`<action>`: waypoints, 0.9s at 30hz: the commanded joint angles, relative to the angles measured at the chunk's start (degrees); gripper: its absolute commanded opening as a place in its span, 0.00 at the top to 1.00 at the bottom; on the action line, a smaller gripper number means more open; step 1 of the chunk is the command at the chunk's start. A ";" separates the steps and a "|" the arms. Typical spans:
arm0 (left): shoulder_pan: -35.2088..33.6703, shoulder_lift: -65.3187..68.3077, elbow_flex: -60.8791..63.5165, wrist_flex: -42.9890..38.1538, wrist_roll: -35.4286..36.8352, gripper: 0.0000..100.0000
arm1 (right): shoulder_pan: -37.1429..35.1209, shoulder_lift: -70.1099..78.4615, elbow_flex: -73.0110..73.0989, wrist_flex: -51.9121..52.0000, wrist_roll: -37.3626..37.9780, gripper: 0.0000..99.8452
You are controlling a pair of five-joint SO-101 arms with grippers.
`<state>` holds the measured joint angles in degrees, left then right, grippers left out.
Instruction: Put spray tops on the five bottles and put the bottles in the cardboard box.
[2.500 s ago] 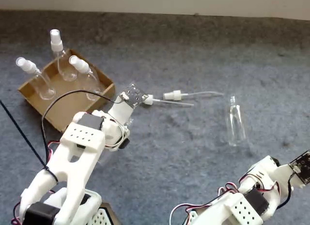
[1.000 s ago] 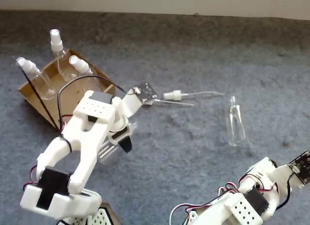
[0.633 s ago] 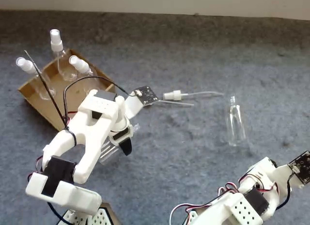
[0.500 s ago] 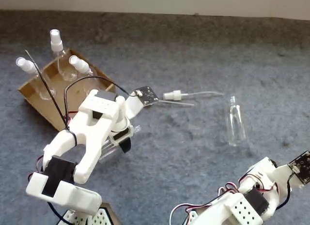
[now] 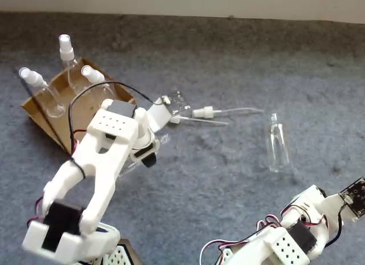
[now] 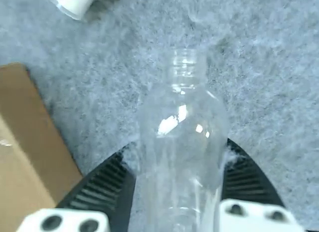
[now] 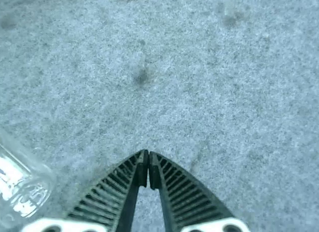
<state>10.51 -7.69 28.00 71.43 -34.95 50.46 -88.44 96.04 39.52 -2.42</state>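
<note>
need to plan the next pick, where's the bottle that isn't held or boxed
In the high view the bare bottle lies on the carpet right of centre, just past the tube end of a loose spray top.

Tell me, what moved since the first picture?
The left arm shifted; the left gripper, shut on a capless bottle, turned almost in place. The cardboard box, its three capped bottles, the lying bottle and the right gripper stayed put.

Lettering, labels, numbers, signs: none legible. The bottles [image 5: 276,144], spray tops [image 5: 203,112] and cardboard box [image 5: 91,105] carry no readable marking.
</note>
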 commanded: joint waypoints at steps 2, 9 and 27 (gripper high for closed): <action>1.10 -15.34 -2.68 3.08 -0.09 0.86 | -0.57 -0.66 7.60 -0.04 0.00 0.99; 0.92 -29.05 4.88 1.76 -0.09 0.87 | -0.57 -0.66 7.60 -0.04 0.35 0.99; 14.29 -49.89 13.23 1.14 15.74 0.87 | -4.62 -0.40 -4.97 4.79 28.40 0.99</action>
<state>18.86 -53.76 41.01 73.54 -22.20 48.18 -88.44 95.52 40.66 20.44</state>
